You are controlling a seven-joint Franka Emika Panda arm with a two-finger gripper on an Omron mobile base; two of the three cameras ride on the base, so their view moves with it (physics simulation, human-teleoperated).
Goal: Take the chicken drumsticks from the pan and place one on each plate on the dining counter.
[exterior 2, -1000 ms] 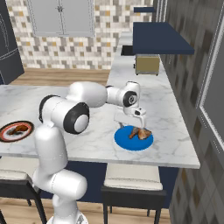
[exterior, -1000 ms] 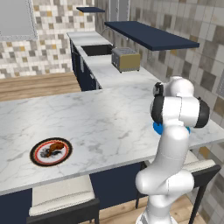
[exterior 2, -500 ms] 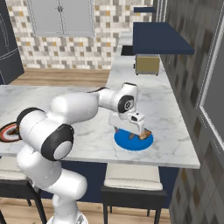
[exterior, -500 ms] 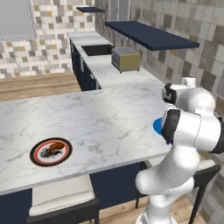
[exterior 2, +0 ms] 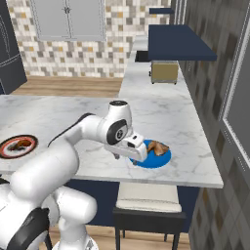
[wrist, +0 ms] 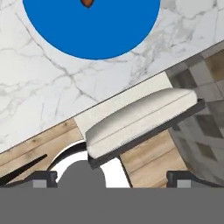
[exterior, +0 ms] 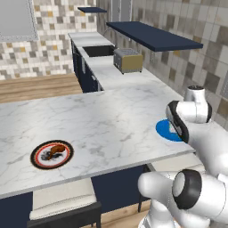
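On the white marble dining counter (exterior 2: 161, 112), the blue plate (exterior 2: 161, 159) holds one chicken drumstick (exterior 2: 158, 147), lying free. The other drumstick (exterior: 55, 150) lies on the red-rimmed plate (exterior: 52, 154) at the counter's left, also plate (exterior 2: 17, 146). My gripper (exterior 2: 136, 152) hangs at the blue plate's near-left edge, by the counter's front rim. In the hand view the gripper (wrist: 111, 177) is open with nothing between its wide-apart tips. That view looks down past the blue plate (wrist: 92, 30) and a sliver of drumstick (wrist: 87, 2). The pan is out of view.
Cushioned stools (exterior 2: 151, 197) (exterior: 62, 198) stand under the counter's front edge, one directly below the hand (wrist: 140, 118). A toaster (exterior: 128, 60) and sink (exterior: 98, 50) sit on the navy cabinets behind, under a dark shelf (exterior: 151, 35). A tiled wall runs along the right.
The hand has drawn back and up from above the drumstick on the blue plate to the plate's near edge. The drumstick stays on the plate. The jaws remain open.
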